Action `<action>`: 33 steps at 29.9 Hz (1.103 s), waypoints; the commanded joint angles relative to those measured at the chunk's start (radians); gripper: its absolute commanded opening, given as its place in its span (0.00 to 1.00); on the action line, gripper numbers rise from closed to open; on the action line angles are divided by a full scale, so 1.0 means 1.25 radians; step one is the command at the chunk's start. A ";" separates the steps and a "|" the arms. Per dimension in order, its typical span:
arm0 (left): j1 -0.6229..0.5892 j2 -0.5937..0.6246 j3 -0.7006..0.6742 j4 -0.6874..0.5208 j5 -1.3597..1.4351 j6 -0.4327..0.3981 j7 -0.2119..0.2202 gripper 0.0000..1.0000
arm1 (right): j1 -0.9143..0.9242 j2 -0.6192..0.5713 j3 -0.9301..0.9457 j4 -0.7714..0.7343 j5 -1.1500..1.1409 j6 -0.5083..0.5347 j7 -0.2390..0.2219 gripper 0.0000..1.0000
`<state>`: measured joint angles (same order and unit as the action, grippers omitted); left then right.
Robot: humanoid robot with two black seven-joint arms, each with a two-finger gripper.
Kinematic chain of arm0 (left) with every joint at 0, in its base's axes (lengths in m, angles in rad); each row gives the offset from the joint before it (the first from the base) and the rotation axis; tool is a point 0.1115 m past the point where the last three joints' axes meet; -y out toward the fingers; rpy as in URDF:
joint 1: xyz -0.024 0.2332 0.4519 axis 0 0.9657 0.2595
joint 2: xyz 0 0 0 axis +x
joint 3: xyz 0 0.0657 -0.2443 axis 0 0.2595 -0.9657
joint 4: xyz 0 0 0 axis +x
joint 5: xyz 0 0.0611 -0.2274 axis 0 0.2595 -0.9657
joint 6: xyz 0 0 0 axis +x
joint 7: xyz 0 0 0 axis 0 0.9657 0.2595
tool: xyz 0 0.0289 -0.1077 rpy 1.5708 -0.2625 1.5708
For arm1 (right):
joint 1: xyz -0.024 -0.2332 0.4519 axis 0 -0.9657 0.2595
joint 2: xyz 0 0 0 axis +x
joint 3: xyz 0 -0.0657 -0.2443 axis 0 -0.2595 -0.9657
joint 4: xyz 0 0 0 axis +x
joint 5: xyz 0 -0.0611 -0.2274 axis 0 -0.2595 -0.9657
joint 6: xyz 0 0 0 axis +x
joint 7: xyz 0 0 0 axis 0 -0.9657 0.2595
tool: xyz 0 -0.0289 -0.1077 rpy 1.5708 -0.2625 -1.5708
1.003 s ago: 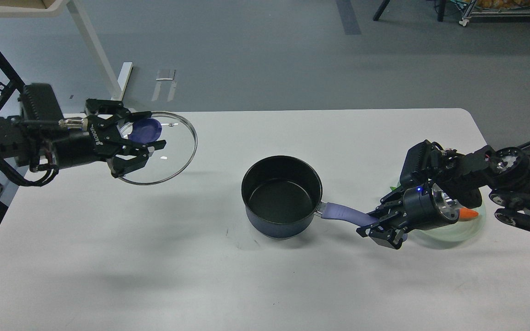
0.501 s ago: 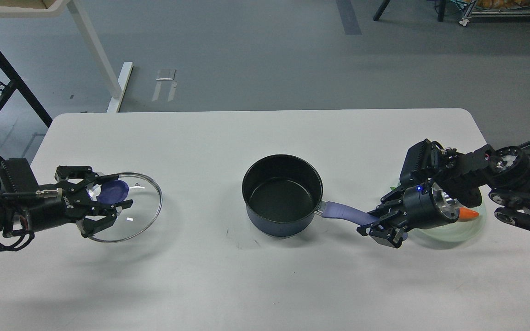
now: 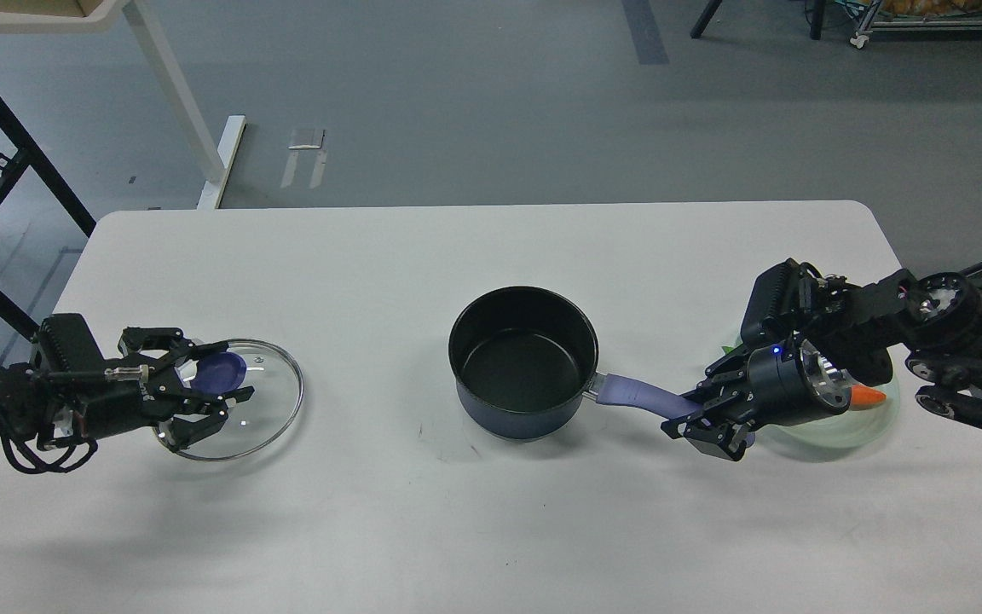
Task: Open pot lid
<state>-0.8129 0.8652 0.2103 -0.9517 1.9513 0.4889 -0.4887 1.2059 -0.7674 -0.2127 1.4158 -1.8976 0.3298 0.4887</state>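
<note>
The lid (image 3: 239, 401), a round glass one with a blue knob (image 3: 220, 370) in its middle, is already off the pot (image 3: 522, 362) and lies low on the left part of the white table (image 3: 491, 256), well apart from the pot. The left gripper (image 3: 205, 394) is around the knob, with one finger above it and one below; the jaws look closed on the knob, but whether the lid already rests fully on the table or hangs just above it cannot be told from this view. The pot stands open in the middle of the table, dark and empty inside, so the main part of the task seems done. What is left, as a judgement, is only to let the lid rest flat, open the jaws and take the left arm away. The right gripper (image 3: 700, 422) is clenched on the far end of the pot's blue handle (image 3: 636, 395) and keeps the pot steady. Just behind this gripper, partly hidden by the arm, is a pale green plate (image 3: 840, 431) with something orange (image 3: 869, 396) on it; what it is cannot be said. Counted: one lid, one pot with one handle, one plate, one orange thing, two grippers, one table.
</note>
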 commanded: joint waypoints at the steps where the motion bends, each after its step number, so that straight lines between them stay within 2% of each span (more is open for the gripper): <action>1: 0.000 -0.004 0.000 0.004 -0.004 0.000 0.000 0.64 | 0.000 0.000 0.000 0.000 0.000 0.000 0.000 0.24; 2: 0.001 -0.004 0.000 0.004 -0.004 0.000 0.000 0.75 | 0.000 -0.001 0.000 0.000 0.000 0.000 0.000 0.24; 3: 0.001 -0.004 0.000 0.004 -0.006 0.000 0.000 0.82 | 0.000 0.000 0.001 0.000 0.000 0.000 0.000 0.24; 10: 0.012 -0.004 -0.001 0.003 -0.011 0.000 0.000 0.95 | -0.001 -0.001 0.000 0.000 0.000 0.000 0.000 0.24; 15: 0.008 0.009 -0.003 -0.025 -0.039 0.000 0.000 0.99 | 0.000 -0.001 0.000 0.000 0.000 0.000 0.000 0.24; 21: -0.029 0.111 -0.016 -0.197 -0.217 -0.005 0.000 0.99 | 0.000 -0.001 0.001 0.000 0.000 0.000 0.000 0.24; 25: -0.136 0.159 -0.031 -0.274 -0.422 -0.144 0.000 0.99 | 0.000 -0.002 0.001 0.000 0.000 0.000 0.000 0.24; 30: -0.196 0.144 -0.114 -0.266 -0.845 -0.324 0.000 0.99 | 0.002 -0.003 0.001 0.000 0.001 0.000 0.000 0.24; 33: -0.198 0.109 -0.142 -0.225 -1.109 -0.380 0.000 0.99 | 0.002 -0.003 0.000 -0.001 0.001 0.000 0.000 0.24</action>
<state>-1.0541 1.0366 0.0650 -1.2740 0.8772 0.0794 -0.4883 1.2086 -0.7717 -0.2118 1.4156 -1.8962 0.3299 0.4885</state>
